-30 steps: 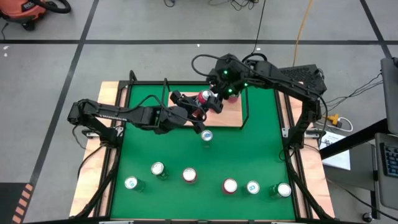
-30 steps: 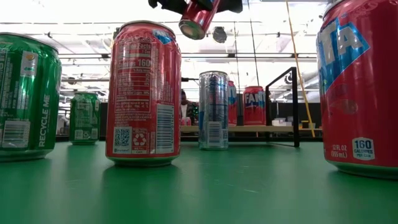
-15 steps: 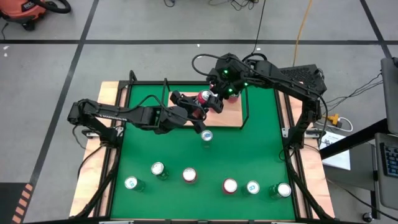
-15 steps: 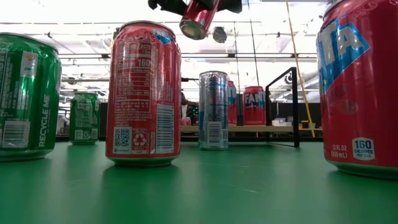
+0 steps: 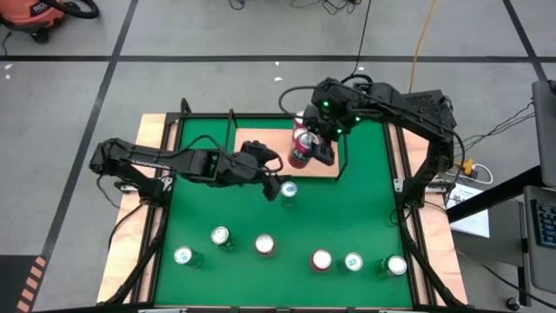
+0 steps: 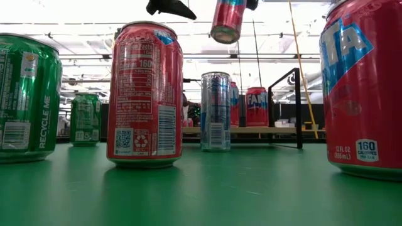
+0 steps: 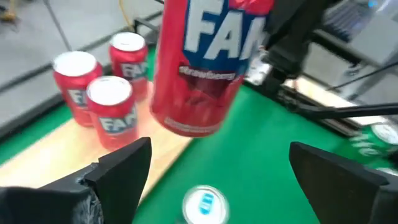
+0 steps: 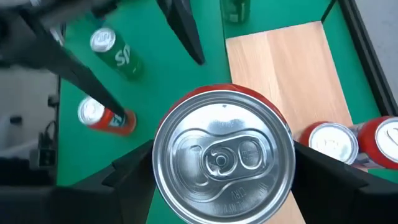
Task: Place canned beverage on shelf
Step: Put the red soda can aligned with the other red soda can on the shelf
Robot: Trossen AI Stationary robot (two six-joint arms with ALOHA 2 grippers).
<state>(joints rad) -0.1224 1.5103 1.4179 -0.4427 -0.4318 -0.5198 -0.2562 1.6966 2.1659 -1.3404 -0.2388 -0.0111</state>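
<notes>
A red Fanta can (image 5: 300, 149) hangs over the light-wood shelf (image 5: 259, 153), with my right gripper (image 8: 221, 155) shut on it. It also shows high up in the low view (image 6: 226, 22). My left gripper (image 7: 221, 149) stands open just on the near side of the can, its fingers wide apart with nothing between them; it is above a silver-blue can (image 5: 288, 189) that stands on the green table. Three red cans (image 7: 111, 112) stand upright on the shelf board. My right gripper pinches the can between its two fingers, one on each side of the wall just below the top rim (image 8: 155, 162). The fingers come from above, pointing down. The can hangs nearly upright, top up, clear of the shelf board.
A thin black rail (image 5: 340, 148) edges the shelf on its right. Several green and red cans stand in a row near the table's front edge, among them a red one (image 5: 265, 244) and a green one (image 5: 182, 256). Bare board lies at the shelf's left part.
My left gripper has opened, let go of the red can and turned away toward the table's near edge. My right gripper has carried the can a little toward the right, and the can has swung from tilted to nearly upright.
</notes>
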